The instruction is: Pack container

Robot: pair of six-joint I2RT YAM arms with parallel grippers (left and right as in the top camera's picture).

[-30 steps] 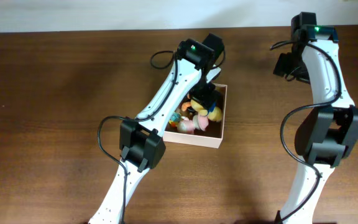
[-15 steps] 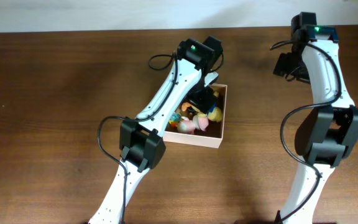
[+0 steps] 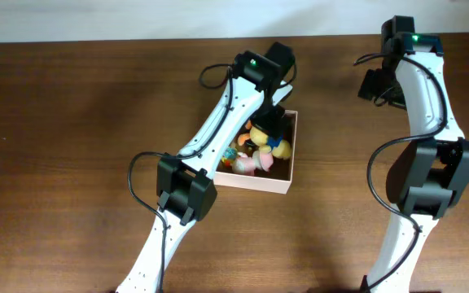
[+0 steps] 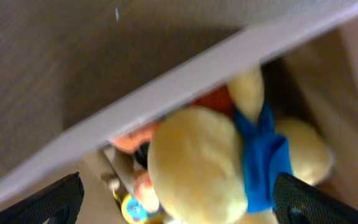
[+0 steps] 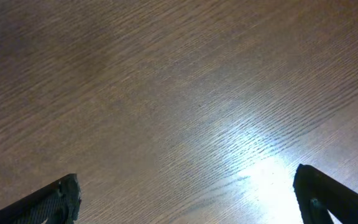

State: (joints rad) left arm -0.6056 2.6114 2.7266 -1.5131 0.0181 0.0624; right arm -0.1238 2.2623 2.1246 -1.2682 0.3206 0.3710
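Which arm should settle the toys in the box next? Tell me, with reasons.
Left, probably. The left gripper, open, hovers over the container, directly above the yellow toy. The right gripper, also open, faces only table, well away from the container.

Pale-yellow plush toy [image 4: 194, 162], blue scarf [image 4: 260, 155]; pinkish-white-walled container [image 4: 185, 81]; dark brown wood-grain table [image 5: 166, 93].

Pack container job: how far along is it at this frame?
Done: several small toys lie in the container, a yellow plush with a blue scarf on top. In hand: nothing; the left gripper hangs over that plush, jaws open, and the right gripper is open over the table. Left: no toy shows outside the container, so packing looks nearly finished.
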